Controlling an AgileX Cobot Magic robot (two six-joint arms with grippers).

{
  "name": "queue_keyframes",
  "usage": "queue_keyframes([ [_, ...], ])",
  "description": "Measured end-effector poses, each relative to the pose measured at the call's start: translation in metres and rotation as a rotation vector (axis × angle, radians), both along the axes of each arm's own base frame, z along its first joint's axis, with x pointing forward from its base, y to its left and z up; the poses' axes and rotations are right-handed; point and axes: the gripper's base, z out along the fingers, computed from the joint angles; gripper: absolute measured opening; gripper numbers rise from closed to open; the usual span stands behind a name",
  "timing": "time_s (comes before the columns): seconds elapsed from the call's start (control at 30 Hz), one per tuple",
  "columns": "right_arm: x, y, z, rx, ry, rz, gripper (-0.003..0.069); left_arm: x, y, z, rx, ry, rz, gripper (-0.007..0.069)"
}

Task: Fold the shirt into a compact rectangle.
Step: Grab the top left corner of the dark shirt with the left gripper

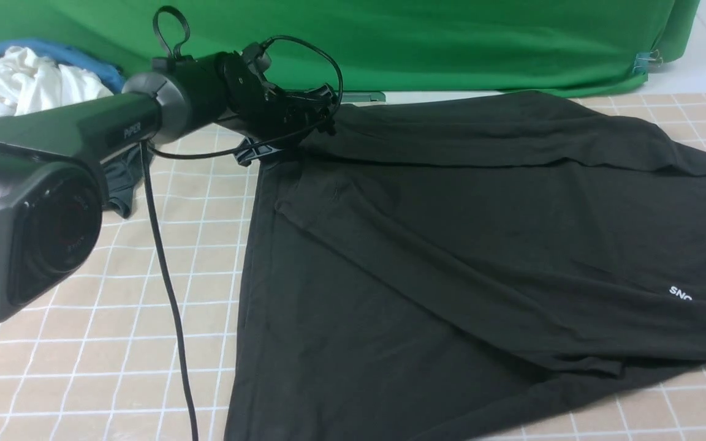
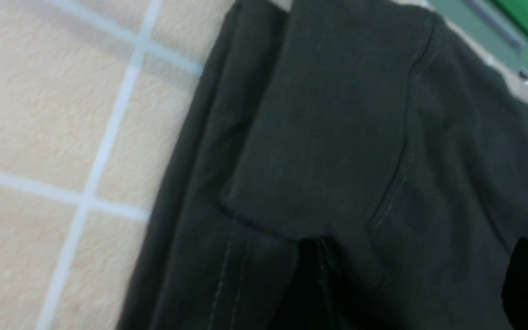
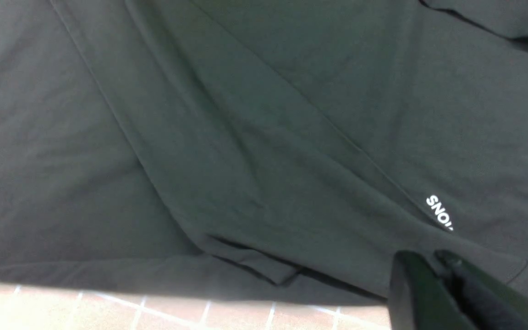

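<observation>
White garment point(image 1: 16, 79), green backdrop point(image 1: 420, 37)

left arm point(image 1: 83, 131) stretched forward, left gripper point(image 1: 290, 133) jaws spread; right gripper point(image 3: 433, 262) jaws pressed together

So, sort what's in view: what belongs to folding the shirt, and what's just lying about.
Job in hand: shirt; left gripper; right gripper.
Lying about: white garment; blue cloth by it; small dark garment beside the left arm.

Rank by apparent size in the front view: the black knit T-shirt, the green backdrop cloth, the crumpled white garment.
Largest to smallest:
black knit T-shirt
green backdrop cloth, cropped at the top
crumpled white garment, cut by the left edge
</observation>
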Motion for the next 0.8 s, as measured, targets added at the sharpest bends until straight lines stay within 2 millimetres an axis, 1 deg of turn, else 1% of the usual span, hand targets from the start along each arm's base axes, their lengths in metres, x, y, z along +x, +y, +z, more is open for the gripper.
queue_keyframes([
  [0.1, 0.000, 0.000, 0.000, 0.002, 0.001, -0.003, 0.0062, 0.001, -0.001, -0.001, -0.014, -0.004, 0.005, 0.0510],
  [0.23, 0.000, 0.000, 0.000, 0.015, 0.004, -0.016, 0.0062, 0.002, -0.001, -0.005, -0.017, -0.008, 0.007, 0.0450],
  [0.3, 0.000, 0.000, 0.000, 0.017, 0.005, -0.019, 0.0062, 0.003, -0.001, -0.007, -0.021, -0.018, 0.013, 0.0393],
  [0.33, 0.000, 0.000, 0.000, 0.017, 0.005, -0.019, 0.0062, 0.003, -0.001, -0.007, -0.022, -0.019, 0.015, 0.0387],
  [0.37, 0.000, 0.000, 0.000, 0.017, 0.005, -0.019, 0.0062, 0.004, -0.001, -0.008, -0.023, -0.022, 0.017, 0.0343],
  [0.43, 0.000, 0.000, 0.000, 0.017, 0.005, -0.019, 0.0062, 0.004, 0.001, -0.008, -0.022, -0.019, 0.018, 0.0297],
  [0.53, 0.000, 0.000, 0.000, 0.017, 0.005, -0.019, 0.0062, 0.005, 0.005, -0.007, -0.022, -0.003, 0.016, 0.0249],
  [0.67, 0.000, 0.000, 0.000, 0.018, 0.005, -0.019, 0.0062, 0.008, 0.013, 0.003, -0.013, 0.018, -0.002, 0.0255],
  [0.7, 0.000, 0.000, 0.000, 0.018, 0.005, -0.019, 0.0062, 0.011, 0.017, 0.009, -0.006, 0.019, -0.008, 0.0273],
  [0.8, 0.000, 0.000, 0.000, 0.018, 0.005, -0.019, 0.0062, 0.012, 0.023, 0.017, 0.026, 0.034, -0.037, 0.0323],
])
